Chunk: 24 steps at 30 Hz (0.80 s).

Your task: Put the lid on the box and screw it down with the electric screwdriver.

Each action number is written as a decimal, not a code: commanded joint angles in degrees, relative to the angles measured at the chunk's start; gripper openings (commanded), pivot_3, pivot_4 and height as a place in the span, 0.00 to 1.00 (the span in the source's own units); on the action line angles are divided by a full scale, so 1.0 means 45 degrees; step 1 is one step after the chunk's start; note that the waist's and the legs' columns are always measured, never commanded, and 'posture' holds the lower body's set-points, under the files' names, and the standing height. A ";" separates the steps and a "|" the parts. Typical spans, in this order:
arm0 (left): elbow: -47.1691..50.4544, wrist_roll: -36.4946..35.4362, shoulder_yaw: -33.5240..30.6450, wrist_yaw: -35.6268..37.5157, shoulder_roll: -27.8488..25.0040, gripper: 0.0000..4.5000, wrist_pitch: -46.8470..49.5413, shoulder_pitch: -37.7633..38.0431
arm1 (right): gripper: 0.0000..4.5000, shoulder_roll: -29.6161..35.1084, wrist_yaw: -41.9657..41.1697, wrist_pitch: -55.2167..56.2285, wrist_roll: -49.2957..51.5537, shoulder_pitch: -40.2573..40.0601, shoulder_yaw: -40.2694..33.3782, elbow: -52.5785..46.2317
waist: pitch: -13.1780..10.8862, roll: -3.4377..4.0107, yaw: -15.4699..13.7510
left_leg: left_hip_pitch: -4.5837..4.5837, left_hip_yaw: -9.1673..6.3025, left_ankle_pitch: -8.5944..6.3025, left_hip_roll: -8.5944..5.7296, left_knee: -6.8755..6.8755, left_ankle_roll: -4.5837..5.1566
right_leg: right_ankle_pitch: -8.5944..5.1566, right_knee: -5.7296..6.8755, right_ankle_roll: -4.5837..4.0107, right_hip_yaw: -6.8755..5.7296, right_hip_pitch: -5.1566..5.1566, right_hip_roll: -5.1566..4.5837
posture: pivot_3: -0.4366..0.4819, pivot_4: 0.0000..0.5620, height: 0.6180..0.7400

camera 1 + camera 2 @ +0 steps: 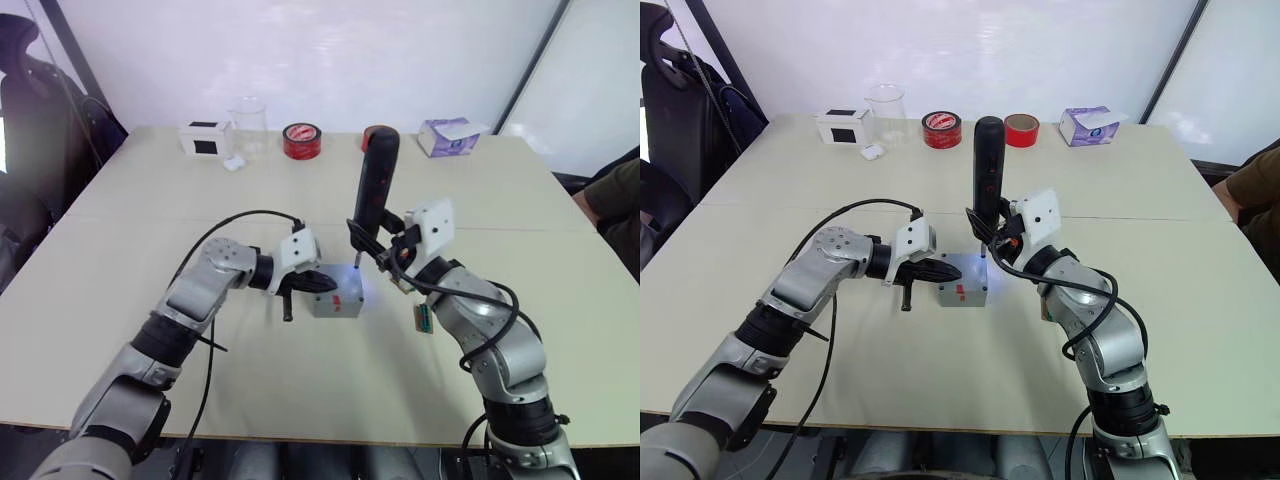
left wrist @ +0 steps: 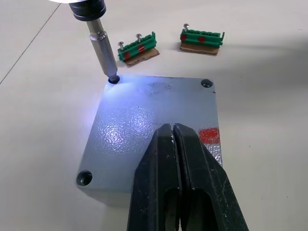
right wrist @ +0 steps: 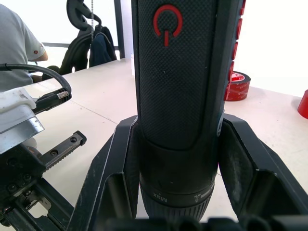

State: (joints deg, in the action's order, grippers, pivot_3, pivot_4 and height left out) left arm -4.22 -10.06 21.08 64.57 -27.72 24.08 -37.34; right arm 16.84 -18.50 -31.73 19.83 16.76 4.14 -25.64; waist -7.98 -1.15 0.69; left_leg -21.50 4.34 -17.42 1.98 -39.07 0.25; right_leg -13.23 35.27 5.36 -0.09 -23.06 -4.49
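The grey box sits mid-table with the lid lying flat on top of it. My left gripper is shut, and its joined fingertips rest on the lid beside a small red mark. My right gripper is shut on the electric screwdriver and holds it upright. The screwdriver's metal bit stands in the lid's far corner screw hole. Its white tip light shines on the lid. Two other corner holes show in the left wrist view.
Two small green pieces lie to the right of the box. Along the far edge stand a white box with a black panel, a clear beaker, two red tape rolls and a tissue pack. A person's arm is at the right.
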 commanded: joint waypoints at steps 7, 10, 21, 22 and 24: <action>-0.0170 0.0143 0.0023 0.0008 0.0043 0.00 -0.0029 0.0122 | 0.39 0.0153 -0.0087 -0.1224 0.0115 -0.0421 0.0076 0.0614 | -0.0002 0.0002 0.0001 | -0.0005 0.0000 -0.0002 0.0004 0.0011 0.0001 | -0.0003 -0.0010 -0.0003 -0.0005 -0.0030 -0.0021 | 0.48 0.27 1.00; -0.0208 0.0159 0.0039 -0.0033 0.0112 0.00 -0.0016 0.0107 | 0.39 0.0262 -0.0094 -0.1521 0.0411 0.0006 -0.0332 0.0293 | -0.0005 0.0005 -0.0016 | -0.0011 0.0001 -0.0003 0.0001 0.0014 0.0002 | -0.0004 -0.0019 -0.0004 -0.0008 -0.0038 -0.0033 | 0.48 0.27 1.00; 0.0104 -0.0484 -0.0546 -0.0120 0.0236 0.00 0.0848 0.0189 | 0.39 0.1642 0.2333 -0.7324 0.6166 0.6129 -0.6526 0.0405 | -0.0085 0.0108 -0.0038 | -0.0386 0.0008 0.0005 -0.0031 -0.0034 0.0008 | 0.0013 0.0007 0.0001 -0.0004 -0.0359 -0.0065 | 0.48 0.27 1.00; 0.0309 -0.0799 -0.0838 -0.0291 0.0353 0.00 0.1151 0.0189 | 0.39 0.1942 0.2683 -0.8094 0.6421 0.6674 -0.6932 0.0708 | -0.0088 0.0111 -0.0055 | -0.0401 0.0000 0.0005 -0.0031 -0.0033 0.0008 | 0.0014 0.0009 0.0002 -0.0013 -0.0370 -0.0063 | 0.48 0.27 1.00; 0.0731 -0.1534 -0.1816 -0.1096 0.0812 0.00 0.1670 0.0148 | 0.39 0.2640 0.3018 -0.9391 0.6805 0.7573 -0.7558 0.1373 | -0.0090 0.0115 -0.0032 | -0.0413 -0.0007 -0.0002 -0.0030 -0.0014 0.0019 | 0.0014 -0.0002 0.0006 -0.0025 -0.0378 -0.0056 | 0.48 0.27 1.00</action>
State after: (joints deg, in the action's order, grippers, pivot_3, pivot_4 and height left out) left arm -3.12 -14.47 16.36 62.32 -25.00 29.41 -36.61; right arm 27.40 -6.41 -69.69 47.47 48.85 -26.64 -20.36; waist -8.39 -0.64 0.55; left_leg -23.37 4.32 -17.46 1.85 -39.11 0.39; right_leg -13.13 35.24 5.48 -0.20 -24.78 -4.73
